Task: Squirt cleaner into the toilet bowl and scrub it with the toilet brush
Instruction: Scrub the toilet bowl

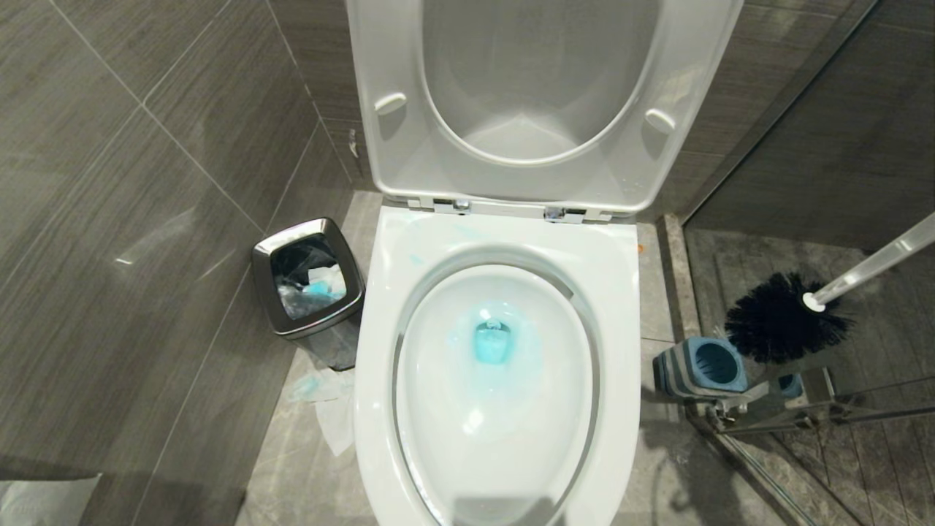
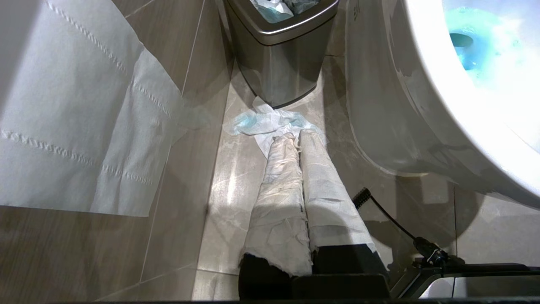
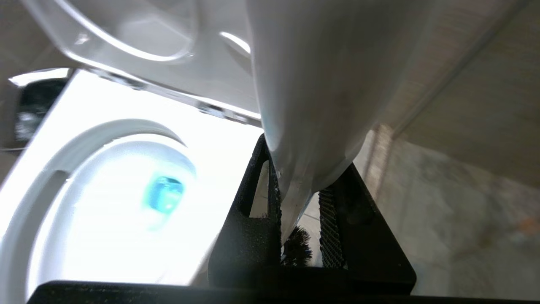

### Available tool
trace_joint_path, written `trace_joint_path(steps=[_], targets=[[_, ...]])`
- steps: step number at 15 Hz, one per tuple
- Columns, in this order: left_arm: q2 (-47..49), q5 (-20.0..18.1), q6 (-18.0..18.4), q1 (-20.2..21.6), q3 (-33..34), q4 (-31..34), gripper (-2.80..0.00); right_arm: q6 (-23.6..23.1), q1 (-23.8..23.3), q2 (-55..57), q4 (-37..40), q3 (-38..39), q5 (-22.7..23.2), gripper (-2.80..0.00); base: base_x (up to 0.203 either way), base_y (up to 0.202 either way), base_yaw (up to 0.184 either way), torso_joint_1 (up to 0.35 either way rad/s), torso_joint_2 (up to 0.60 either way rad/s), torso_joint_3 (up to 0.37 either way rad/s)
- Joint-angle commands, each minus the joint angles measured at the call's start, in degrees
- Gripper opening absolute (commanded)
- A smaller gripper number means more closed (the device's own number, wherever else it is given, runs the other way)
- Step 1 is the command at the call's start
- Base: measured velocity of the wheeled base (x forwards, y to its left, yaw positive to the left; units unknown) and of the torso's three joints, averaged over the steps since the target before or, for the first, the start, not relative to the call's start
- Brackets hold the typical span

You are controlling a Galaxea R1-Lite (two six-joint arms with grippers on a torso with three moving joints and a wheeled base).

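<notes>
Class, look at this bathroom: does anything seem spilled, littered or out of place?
Yes. Crumpled tissue stained blue lies on the floor between the waste bin and the toilet bowl, whose rim shows pale blue smears.

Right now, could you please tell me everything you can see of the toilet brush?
The toilet brush has a round head of black bristles on a long, thin white handle with a white collar at the joint. It hangs tilted in the air, head lowest, just above its blue-and-grey striped holder on the floor to the right of the toilet bowl. The right gripper is shut on its handle.
</notes>
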Motion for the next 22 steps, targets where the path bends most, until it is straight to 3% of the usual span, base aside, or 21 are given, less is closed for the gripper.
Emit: trace_joint_path(steps=[1, 4, 10, 14, 22], targets=[[0.1, 0.0, 0.1, 0.0, 0.0, 0.0, -2.8, -1.2, 5.2, 5.0, 0.2, -3.6, -0.5, -2.8, 0.0, 0.0, 0.0, 0.0, 0.0, 0.0], [0.1, 0.0, 0.0, 0.0, 0.0, 0.0, -2.8, -3.4, 12.7, 9.1, 0.4, -8.3, -5.3, -2.8, 0.0, 0.0, 0.0, 0.0, 0.0, 0.0], [0.1, 0.0, 0.0, 0.0, 0.0, 0.0, -2.8, -7.0, 28.4, 16.0, 2.0, -17.5, -20.5, -2.8, 0.0, 0.0, 0.0, 0.0, 0.0, 0.0], [0.1, -0.1, 0.9, 0.0, 0.1, 0.0, -2.8, -8.3, 31.8, 17.7, 1.7, -19.3, -24.9, -2.8, 0.0, 0.0, 0.0, 0.0, 0.0, 0.0], [0.1, 0.1, 0.3, 0.0, 0.1, 0.0, -2.8, -8.3, 35.5, 19.0, 1.2, -19.3, -29.0, -2.8, 0.0, 0.0, 0.0, 0.002, 0.0, 0.112]])
